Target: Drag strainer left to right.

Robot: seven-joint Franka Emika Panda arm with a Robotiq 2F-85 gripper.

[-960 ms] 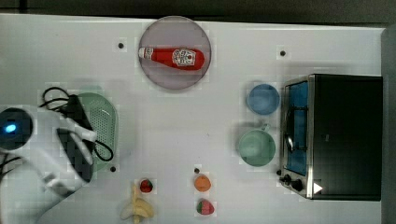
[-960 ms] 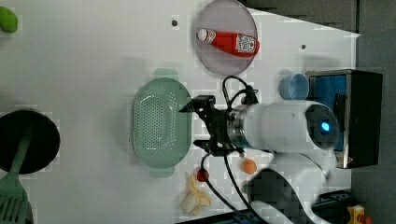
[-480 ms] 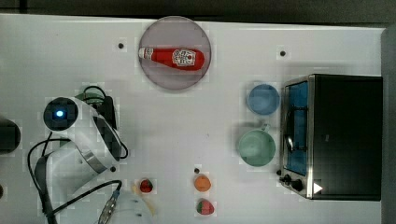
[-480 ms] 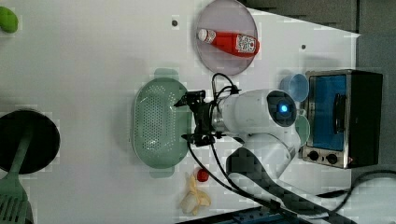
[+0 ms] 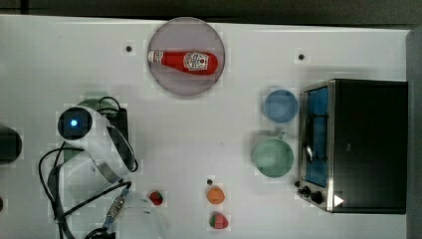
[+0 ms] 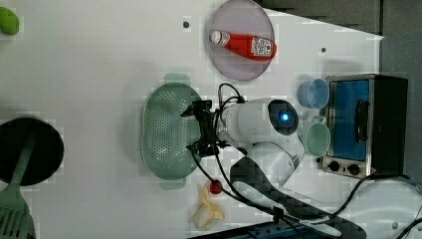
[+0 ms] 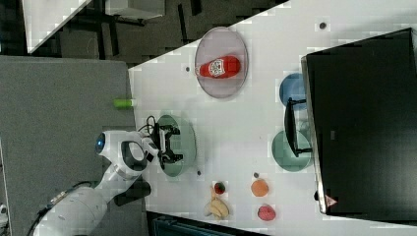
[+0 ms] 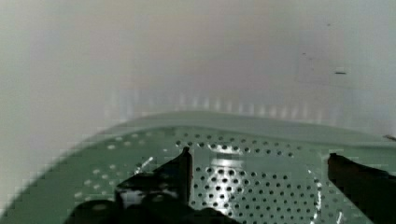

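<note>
The strainer point(image 6: 164, 130) is a pale mint-green oval colander lying on the white table, at the left view's middle left. My gripper point(image 6: 190, 129) hangs open over the rim on the left view's right side. In the wrist view the two dark fingers point(image 8: 161, 179) stand wide apart with the strainer's holed bowl point(image 8: 252, 184) between and below them, gripping nothing. The right view shows the gripper point(image 7: 172, 144) over the strainer point(image 7: 184, 147). In the top view the arm point(image 5: 74, 123) covers most of the strainer, leaving its tab handle point(image 5: 94, 95) showing.
A plate with a ketchup bottle point(image 5: 184, 60) lies at the top view's upper middle. A blue cup point(image 5: 280, 105), a green cup point(image 5: 272, 157) and a toaster oven point(image 5: 358, 144) stand at the top view's right. Small toy fruits point(image 5: 215, 194) lie along the front. A black pan point(image 6: 27, 149) is at the left view's left.
The arm has swung in over the strainer, and the gripper has moved toward the left view's left onto its rim. The strainer has stayed where it was.
</note>
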